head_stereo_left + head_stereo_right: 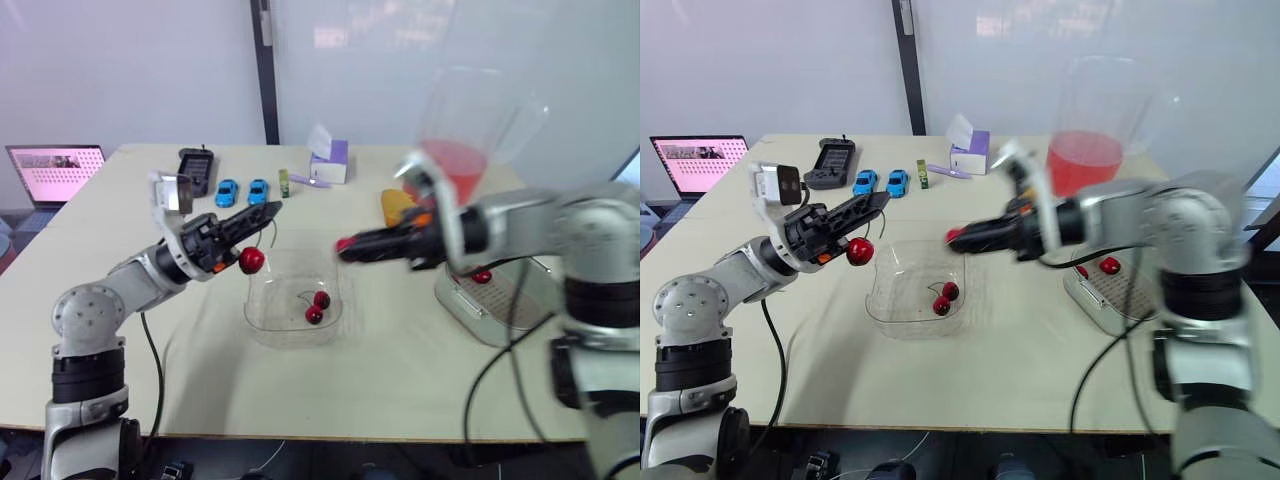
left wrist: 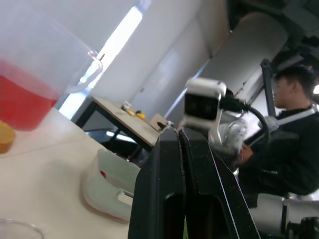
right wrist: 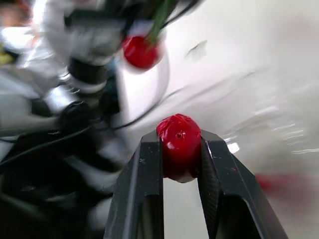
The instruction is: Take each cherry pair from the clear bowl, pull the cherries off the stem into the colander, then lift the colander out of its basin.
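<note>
My left gripper point(image 1: 268, 212) is shut on a green stem, and one red cherry point(image 1: 251, 260) dangles from it above the left rim of the clear bowl point(image 1: 270, 310). My right gripper point(image 1: 344, 244) is shut on a single cherry point(image 3: 178, 147) above the bowl's right side, apart from the stem. In the right wrist view the hanging cherry point(image 3: 141, 51) shows beyond it. One cherry pair point(image 1: 318, 307) lies in the bowl. At the right the colander point(image 1: 1130, 290) sits in its white basin point(image 1: 455, 300) with two cherries point(image 1: 1108, 265) in it.
A pitcher of red liquid point(image 1: 460, 150) stands behind the colander, with an orange object point(image 1: 397, 205) beside it. Toward the back are a purple tissue box point(image 1: 330, 160), two blue toy cars point(image 1: 227, 192), a black case point(image 1: 196, 168) and a laptop point(image 1: 55, 170). A seated person point(image 2: 294, 129) is nearby.
</note>
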{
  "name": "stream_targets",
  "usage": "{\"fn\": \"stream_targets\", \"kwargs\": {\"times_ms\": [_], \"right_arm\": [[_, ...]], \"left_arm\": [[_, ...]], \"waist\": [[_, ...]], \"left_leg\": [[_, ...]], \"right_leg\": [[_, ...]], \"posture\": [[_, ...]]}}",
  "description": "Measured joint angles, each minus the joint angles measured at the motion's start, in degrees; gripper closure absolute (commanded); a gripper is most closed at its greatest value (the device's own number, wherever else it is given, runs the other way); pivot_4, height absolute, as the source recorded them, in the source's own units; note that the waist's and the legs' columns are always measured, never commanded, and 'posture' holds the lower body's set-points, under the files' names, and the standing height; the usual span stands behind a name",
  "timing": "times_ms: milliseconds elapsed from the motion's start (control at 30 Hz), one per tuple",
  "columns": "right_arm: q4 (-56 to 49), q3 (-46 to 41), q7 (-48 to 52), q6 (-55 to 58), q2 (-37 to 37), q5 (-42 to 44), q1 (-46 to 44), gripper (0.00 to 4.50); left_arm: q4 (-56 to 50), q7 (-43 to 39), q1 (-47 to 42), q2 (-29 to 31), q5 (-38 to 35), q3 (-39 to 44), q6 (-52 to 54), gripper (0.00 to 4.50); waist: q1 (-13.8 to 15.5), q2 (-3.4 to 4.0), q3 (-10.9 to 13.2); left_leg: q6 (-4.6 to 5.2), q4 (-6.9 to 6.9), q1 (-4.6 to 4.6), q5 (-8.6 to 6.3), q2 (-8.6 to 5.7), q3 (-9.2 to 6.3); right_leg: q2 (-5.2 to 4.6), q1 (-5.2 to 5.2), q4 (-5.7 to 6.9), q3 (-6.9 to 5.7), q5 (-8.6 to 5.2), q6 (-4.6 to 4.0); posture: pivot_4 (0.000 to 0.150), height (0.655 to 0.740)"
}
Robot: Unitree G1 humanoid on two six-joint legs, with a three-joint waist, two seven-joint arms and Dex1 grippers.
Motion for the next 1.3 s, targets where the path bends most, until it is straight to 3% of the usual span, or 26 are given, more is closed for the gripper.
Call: {"fn": "stream_targets", "kwargs": {"times_ms": [100,200,533,600,667,800,833,1067,1300], "right_arm": [[0.8,4.5,4.7,-10.8,-10.5,-10.7,9.2,4.07],[4.3,6.1,6.7,-18.6,-15.2,-18.8,17.9,4.07],[16.9,3.6,6.0,-26.7,-13.8,-28.1,24.8,4.07],[17.8,3.4,6.0,-26.8,-13.6,-29.0,24.9,3.06],[18.6,2.4,6.4,-25.6,-13.0,-28.8,24.7,2.38],[20.0,0.1,7.7,-22.8,-12.3,-27.4,22.3,0.37],[20.0,-0.6,8.0,-22.4,-12.3,-27.1,21.6,0.07],[17.0,-4.1,10.8,-14.4,-8.7,-19.4,11.7,0.07],[3.0,-0.1,8.4,-0.9,9.5,-5.8,2.7,0.07]], "left_arm": [[-0.5,0.2,0.5,-0.2,-0.1,0.0,0.0,4.50],[-0.7,0.4,0.5,-0.1,-0.2,0.0,0.0,4.50],[1.0,-0.4,-1.4,-0.1,-0.1,-0.6,0.2,4.50],[1.0,-0.4,-1.4,-0.2,0.0,-0.7,0.2,4.50],[1.0,-0.4,-1.4,-0.2,0.0,-0.7,0.2,4.50],[1.0,-0.4,-1.4,-0.2,0.0,-0.7,0.3,4.50],[1.0,-0.4,-1.4,-0.2,0.0,-0.7,0.3,4.50],[1.0,-0.4,-1.5,-0.2,0.0,-0.7,0.3,4.50],[2.0,-0.6,-2.5,-0.7,0.1,-1.5,0.3,4.50]], "waist": [[-0.3,-0.02,0.0],[-0.5,0.02,0.0],[-0.5,0.05,0.1],[-0.5,0.05,0.1],[-0.5,0.05,0.1],[-0.5,0.07,0.1],[-0.5,0.07,0.1],[-0.8,0.11,0.1],[-0.2,0.07,0.1]], "left_leg": [[0.00,0.03,0.01,0.00,0.00,0.08],[-0.02,0.05,0.06,0.01,0.00,0.17],[-0.03,0.05,0.10,0.02,0.02,0.25],[-0.03,0.06,0.10,0.02,0.02,0.25],[-0.04,0.06,0.10,0.02,0.02,0.25],[-0.04,0.05,0.10,0.02,0.02,0.25],[-0.04,0.05,0.10,0.02,0.02,0.24],[-0.04,0.03,0.13,0.02,0.04,0.24],[-0.07,0.15,0.01,0.04,-0.01,0.11]], "right_leg": [[-0.02,0.02,-0.02,0.05,0.00,0.00],[-0.02,-0.01,0.11,0.17,0.01,0.01],[-0.01,-0.04,0.17,0.25,0.01,0.00],[0.00,-0.04,0.17,0.26,0.01,0.00],[0.00,-0.04,0.17,0.25,0.01,0.00],[0.00,-0.04,0.17,0.25,0.01,0.00],[0.00,-0.04,0.17,0.25,0.01,0.00],[0.04,-0.04,0.19,0.26,0.01,0.00],[-0.06,-0.01,0.20,0.11,0.01,0.00]], "posture": [[0.150,0.7400],[0.150,0.7400],[0.150,0.7400],[0.150,0.7400],[0.150,0.7400],[0.150,0.7400],[0.150,0.7400],[0.150,0.7400],[0.150,0.7400]]}}
